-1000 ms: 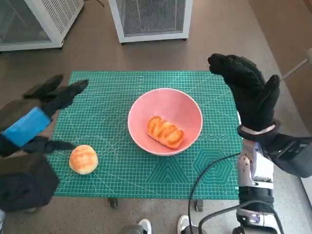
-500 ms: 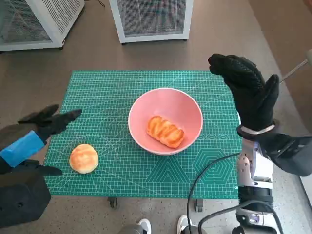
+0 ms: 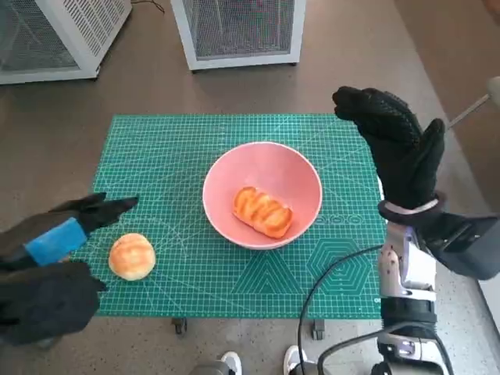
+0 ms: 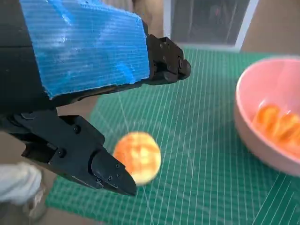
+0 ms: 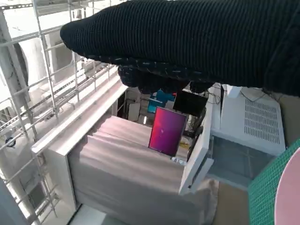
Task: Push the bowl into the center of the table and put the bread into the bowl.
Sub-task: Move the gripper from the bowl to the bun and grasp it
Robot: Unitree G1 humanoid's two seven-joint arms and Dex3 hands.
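A pink bowl [image 3: 289, 168] stands near the middle of the green mat [image 3: 187, 148] with a long glazed bread [image 3: 262, 211] inside it. A round bun [image 3: 131, 255] lies on the mat at the front left; it also shows in the left wrist view [image 4: 137, 157], between the spread black fingers. My left hand [image 3: 58, 234] hovers just left of the bun, open and not touching it. My right hand [image 3: 398, 148] is raised over the mat's right edge, open and empty. The bowl's rim [image 4: 243, 117] shows in the left wrist view.
Two white wire-fronted cabinets [image 3: 238, 27] stand on the floor beyond the table. A black cable [image 3: 328, 281] loops at the front right by my right forearm. A pair of shoes [image 3: 258, 361] shows below the table's front edge.
My left hand has dropped and drawn back toward the front left, ending beside the bun with its fingers spread. The right hand, bowl and breads have stayed put.
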